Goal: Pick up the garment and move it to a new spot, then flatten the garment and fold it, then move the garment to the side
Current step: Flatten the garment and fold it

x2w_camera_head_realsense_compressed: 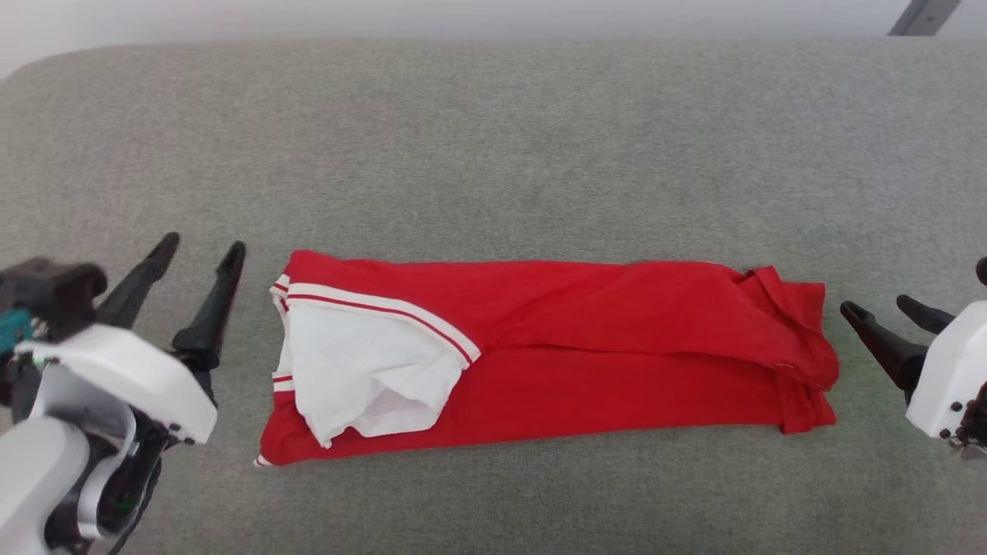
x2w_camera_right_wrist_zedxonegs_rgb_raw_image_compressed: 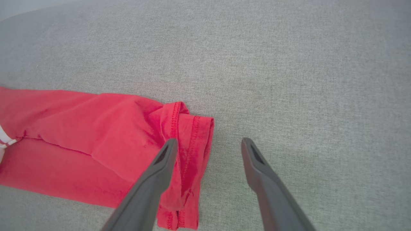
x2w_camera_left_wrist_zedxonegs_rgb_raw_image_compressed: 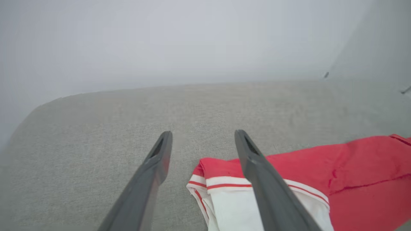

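The garment [x2w_camera_head_realsense_compressed: 586, 347] lies on the grey fabric surface [x2w_camera_head_realsense_compressed: 493, 154] folded into a long red strip, its white cuff with red-striped trim at the left end. My left gripper [x2w_camera_head_realsense_compressed: 204, 250] stands open just left of that end, holding nothing. In the left wrist view the open left gripper [x2w_camera_left_wrist_zedxonegs_rgb_raw_image_compressed: 203, 136] hovers above the garment [x2w_camera_left_wrist_zedxonegs_rgb_raw_image_compressed: 353, 173] near the striped trim. My right gripper [x2w_camera_head_realsense_compressed: 875, 308] stands open just right of the garment's red hemmed end. In the right wrist view the right gripper [x2w_camera_right_wrist_zedxonegs_rgb_raw_image_compressed: 208, 143] is open and empty beside the garment [x2w_camera_right_wrist_zedxonegs_rgb_raw_image_compressed: 96, 128].
The grey fabric surface [x2w_camera_right_wrist_zedxonegs_rgb_raw_image_compressed: 289, 64] spreads wide behind and in front of the garment. Its rounded far-left corner [x2w_camera_head_realsense_compressed: 46, 65] meets a pale wall. A dark bar [x2w_camera_head_realsense_compressed: 921, 15] shows at the top right.
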{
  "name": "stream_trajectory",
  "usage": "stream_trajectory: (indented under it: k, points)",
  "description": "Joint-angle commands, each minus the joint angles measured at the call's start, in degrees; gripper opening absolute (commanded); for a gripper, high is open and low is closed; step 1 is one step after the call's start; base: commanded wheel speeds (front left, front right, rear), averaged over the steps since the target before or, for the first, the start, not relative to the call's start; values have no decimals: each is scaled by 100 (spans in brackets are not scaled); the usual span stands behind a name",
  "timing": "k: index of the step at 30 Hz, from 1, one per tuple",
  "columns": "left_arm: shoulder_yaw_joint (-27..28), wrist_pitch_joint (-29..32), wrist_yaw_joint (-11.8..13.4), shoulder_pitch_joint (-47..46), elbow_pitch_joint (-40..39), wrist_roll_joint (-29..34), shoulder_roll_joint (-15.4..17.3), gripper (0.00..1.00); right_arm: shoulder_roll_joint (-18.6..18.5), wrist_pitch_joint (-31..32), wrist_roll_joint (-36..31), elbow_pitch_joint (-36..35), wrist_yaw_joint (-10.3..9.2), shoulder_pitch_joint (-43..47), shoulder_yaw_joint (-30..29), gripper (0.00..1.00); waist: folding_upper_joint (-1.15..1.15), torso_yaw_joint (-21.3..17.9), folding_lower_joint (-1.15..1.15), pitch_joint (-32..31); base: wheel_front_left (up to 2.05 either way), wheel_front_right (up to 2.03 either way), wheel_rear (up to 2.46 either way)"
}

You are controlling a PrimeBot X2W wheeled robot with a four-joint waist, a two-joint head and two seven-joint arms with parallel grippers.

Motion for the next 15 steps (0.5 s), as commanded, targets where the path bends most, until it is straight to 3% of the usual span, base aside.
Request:
stream_trajectory:
  k: [1,8,12,15]
  points:
    - [60,-264,54,185,-22,120,-8,100,94,69,-30,-9,-3,62,-78,100,0,51,0,-3,0,0,0]
    - [364,-961,278,747,-52,350,-254,100,335,357,-183,324,-3,63,-267,100,0,337,0,8,0,0,0]
    - [576,-1019,246,991,-20,467,-451,100,351,426,-249,613,-3,-48,-273,100,0,482,0,27,0,0,0]
    - [1042,-1025,77,1267,4,671,-812,100,335,520,-352,1071,-3,-189,-196,100,0,682,0,46,0,0,0]
